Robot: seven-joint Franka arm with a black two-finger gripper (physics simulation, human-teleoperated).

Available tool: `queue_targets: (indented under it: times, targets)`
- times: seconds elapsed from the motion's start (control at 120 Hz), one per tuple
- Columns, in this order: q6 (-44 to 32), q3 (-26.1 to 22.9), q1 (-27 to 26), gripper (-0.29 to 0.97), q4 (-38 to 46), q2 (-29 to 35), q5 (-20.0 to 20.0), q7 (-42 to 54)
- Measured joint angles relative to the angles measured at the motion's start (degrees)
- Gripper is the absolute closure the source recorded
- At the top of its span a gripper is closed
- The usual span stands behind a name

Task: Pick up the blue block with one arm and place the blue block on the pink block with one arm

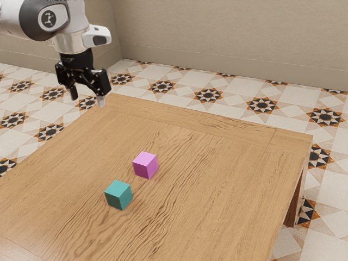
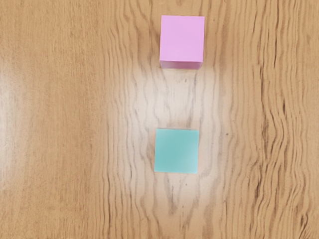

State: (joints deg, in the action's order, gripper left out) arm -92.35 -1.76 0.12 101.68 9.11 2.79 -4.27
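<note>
The teal block [image 1: 118, 194] sits on the wooden surface [image 1: 228, 196], left of centre in the exterior frame. The pink block [image 1: 145, 165] is near it, up and to the right, with a clear strip of wood between them. Nothing else lies on the surface, so both blocks are free on all sides. Open wood runs wide to the frame's right and foreground, and the far edge and right edge are well away from the blocks. Tiled floor [image 1: 244, 92] lies beyond. The teal block is a cube with no long axis. In the wrist view the teal block [image 2: 176, 150] and the pink block [image 2: 182, 40] have parallel sides, square with the grain. The gripper [image 1: 87, 97] hangs in the upper left of the exterior frame, high above the far edge, fingers spread wide and empty
</note>
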Motion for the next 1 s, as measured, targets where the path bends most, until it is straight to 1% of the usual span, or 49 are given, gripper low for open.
queue_targets:
  times: [0.117,0.342,0.567,0.742,1.0]
  targets:
    - [-1.0,0.0,0.0,0.0,0.8,0.0,-0.1,-0.8]
    - [-5.9,-0.5,0.0,0.0,8.3,-0.1,-0.1,-3.0]
    - [-15.2,0.3,0.7,0.0,16.7,-1.0,-1.5,-6.2]
    - [-22.4,0.9,1.5,0.0,20.7,-3.7,-1.9,-7.2]
    - [-31.5,1.0,3.4,0.0,22.0,-11.0,-2.1,-4.7]
